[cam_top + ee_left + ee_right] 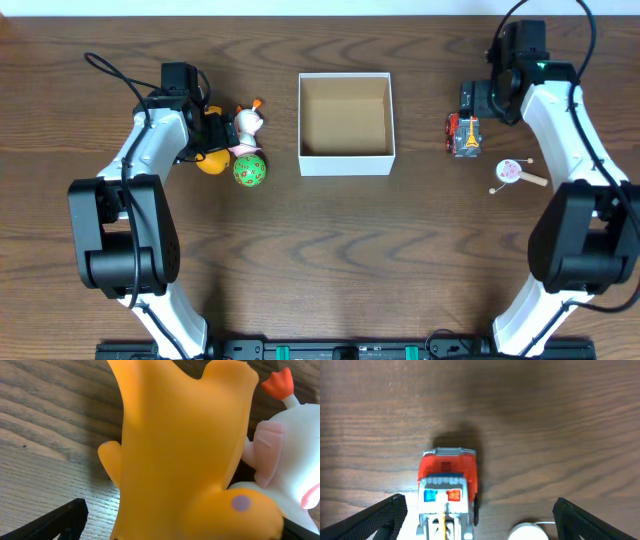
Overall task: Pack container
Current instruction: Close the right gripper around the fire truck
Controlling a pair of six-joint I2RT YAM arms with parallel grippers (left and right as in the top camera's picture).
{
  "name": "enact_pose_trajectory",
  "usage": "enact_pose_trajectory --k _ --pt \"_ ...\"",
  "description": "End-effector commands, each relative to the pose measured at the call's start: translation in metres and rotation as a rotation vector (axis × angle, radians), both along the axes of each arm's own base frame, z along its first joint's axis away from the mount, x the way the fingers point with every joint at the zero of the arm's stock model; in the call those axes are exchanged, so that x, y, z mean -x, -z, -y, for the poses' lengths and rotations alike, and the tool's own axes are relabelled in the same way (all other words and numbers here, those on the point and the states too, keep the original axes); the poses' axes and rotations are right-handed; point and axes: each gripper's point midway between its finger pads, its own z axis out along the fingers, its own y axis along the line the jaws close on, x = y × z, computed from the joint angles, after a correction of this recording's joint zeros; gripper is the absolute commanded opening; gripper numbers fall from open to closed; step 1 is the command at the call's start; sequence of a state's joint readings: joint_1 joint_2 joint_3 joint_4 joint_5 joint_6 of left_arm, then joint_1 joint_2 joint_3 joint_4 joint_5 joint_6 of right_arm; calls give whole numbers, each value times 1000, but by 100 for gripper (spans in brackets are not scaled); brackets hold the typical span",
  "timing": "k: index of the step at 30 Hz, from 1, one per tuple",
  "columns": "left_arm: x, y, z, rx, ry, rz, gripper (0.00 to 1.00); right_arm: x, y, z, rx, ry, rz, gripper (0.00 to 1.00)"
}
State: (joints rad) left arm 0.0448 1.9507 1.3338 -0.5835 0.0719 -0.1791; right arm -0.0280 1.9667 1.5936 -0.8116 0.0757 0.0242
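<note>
Overhead: left gripper at orange toy (right gripper spread above truck).

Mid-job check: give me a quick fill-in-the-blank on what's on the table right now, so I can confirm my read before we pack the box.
1. The box has ___ inside it yet.
2. The toy truck under the open right gripper lies to the ___ of the box.
3. The toy between the fingers of the left gripper is ___ in colour.
4. The ball near that toy is mainly ___.

Missing words: nothing; right; orange; green.
</note>
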Motion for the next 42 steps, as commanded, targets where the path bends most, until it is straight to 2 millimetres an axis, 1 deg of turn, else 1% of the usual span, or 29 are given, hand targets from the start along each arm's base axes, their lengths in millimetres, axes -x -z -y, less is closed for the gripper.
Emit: enact_pose_trajectory --k 1,5,11,21,24,26,27,31,35,39,42 --pt "-1 2 0 -2 6 -6 98 2 17 -9 -21 -65 -40 99" --pt "-1 2 0 -2 6 -6 98 3 24 -15 -19 -126 -59 99" --pt "-1 2 0 -2 6 -6 98 4 30 -23 -57 -149 -74 99" --pt "-1 2 -1 -3 6 -6 98 8 64 -38 -83 -176 -144 99" --pt "-1 2 0 -2 5 -6 98 8 72 -40 -84 -181 -157 99" --pt "-1 2 0 -2 5 -6 98 8 74 -41 -84 -183 -160 99" --pt "-1 2 0 -2 6 -6 98 7 74 -41 -84 -182 -158 98" --pt "-1 2 0 -2 6 -6 98 7 74 -40 -84 -177 -155 86" --pt "-1 2 0 -2 6 -6 98 9 74 -40 -93 -144 -163 83" --pt "-1 2 -1 -3 6 -6 98 9 75 -40 -95 -138 -165 76" --pt "-1 2 0 -2 6 -6 98 9 74 -40 -95 -138 -165 69"
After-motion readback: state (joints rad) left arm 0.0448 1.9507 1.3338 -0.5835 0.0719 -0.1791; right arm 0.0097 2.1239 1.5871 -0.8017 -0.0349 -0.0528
